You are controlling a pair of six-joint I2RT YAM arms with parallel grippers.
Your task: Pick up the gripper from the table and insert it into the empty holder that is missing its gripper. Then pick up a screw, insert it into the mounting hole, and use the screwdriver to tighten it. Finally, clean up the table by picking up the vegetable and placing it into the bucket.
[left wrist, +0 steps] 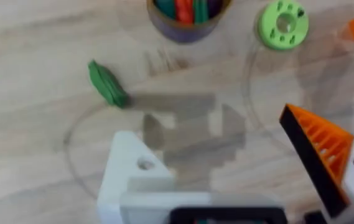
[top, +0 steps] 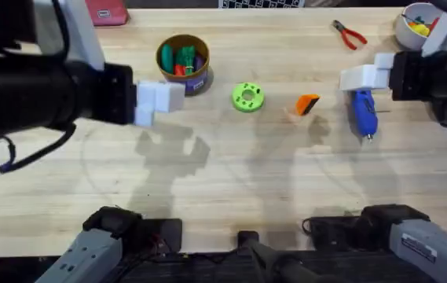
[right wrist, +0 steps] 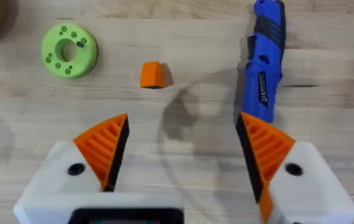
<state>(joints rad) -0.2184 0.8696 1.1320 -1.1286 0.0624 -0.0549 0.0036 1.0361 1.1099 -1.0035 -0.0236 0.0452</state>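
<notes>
The loose orange gripper (top: 307, 104) (right wrist: 152, 74) lies on the table between the green disc and the blue screwdriver (top: 363, 112) (right wrist: 267, 56). My left gripper (top: 159, 101) (left wrist: 211, 134) is open. One side of it is the bare white empty holder (left wrist: 130, 174), the other bears an orange wedge. It hovers beside the bucket (top: 182, 61) (left wrist: 186, 15), and the dark green vegetable (left wrist: 107, 84) lies on the wood near it. My right gripper (top: 368, 75) (right wrist: 183, 121) stands open above the screwdriver's end, with nothing between its orange pads.
A bright green disc with holes (top: 247, 97) (right wrist: 69, 50) lies mid-table. Red-handled pliers (top: 350, 34) and a white bowl (top: 415, 23) sit at the far right. The bucket holds green and red toy pieces. A pink object (top: 107, 12) lies at the far edge.
</notes>
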